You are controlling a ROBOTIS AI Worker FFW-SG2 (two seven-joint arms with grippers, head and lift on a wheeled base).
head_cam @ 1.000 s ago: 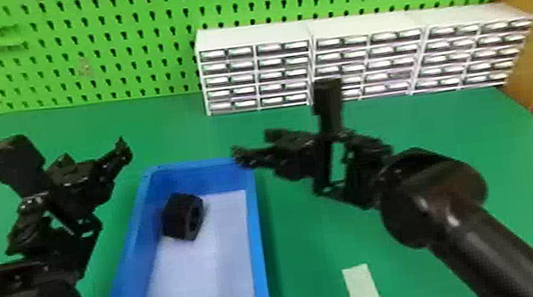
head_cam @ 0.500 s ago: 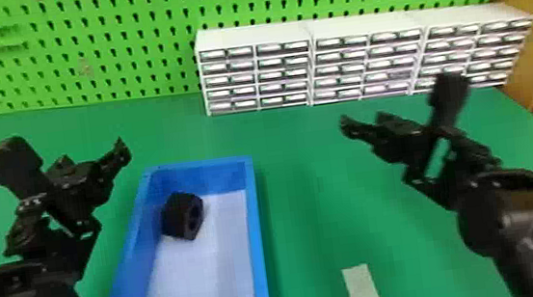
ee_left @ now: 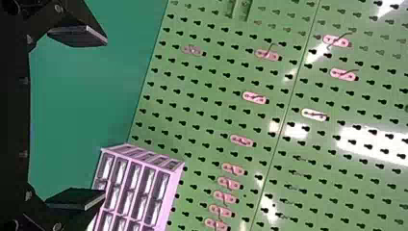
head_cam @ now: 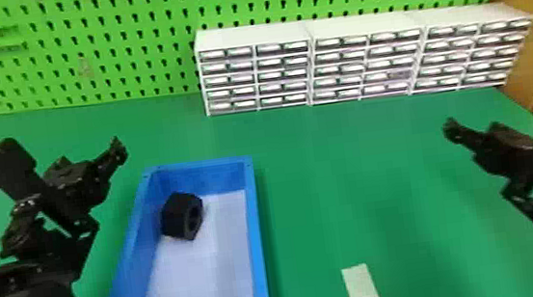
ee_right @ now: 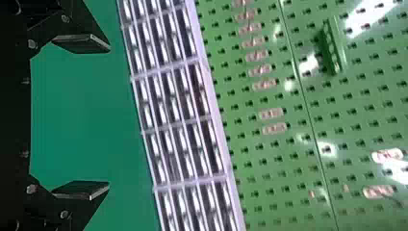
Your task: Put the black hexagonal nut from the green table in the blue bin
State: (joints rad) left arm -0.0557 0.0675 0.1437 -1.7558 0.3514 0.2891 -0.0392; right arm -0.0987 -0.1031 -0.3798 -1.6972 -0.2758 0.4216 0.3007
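Note:
The black hexagonal nut (head_cam: 182,216) lies inside the blue bin (head_cam: 256,239), against its left wall toward the far end, its hole facing right. My left gripper (head_cam: 118,150) is parked above the table just left of the bin's far corner; in the left wrist view the left gripper (ee_left: 103,118) stands open with nothing between its fingers. Well to the right of the bin, over the table, is my right gripper (head_cam: 450,129). In the right wrist view the right gripper (ee_right: 109,118) is open too, and holds nothing.
White drawer cabinets (head_cam: 366,58) stand at the back of the green table (head_cam: 356,173), before a green pegboard (head_cam: 112,48). A pale strip (head_cam: 363,291) lies on the table right of the bin, near the front.
My right gripper has moved right, from beside the bin's far right corner to the table's right side. The left arm and the nut in the bin have kept their places.

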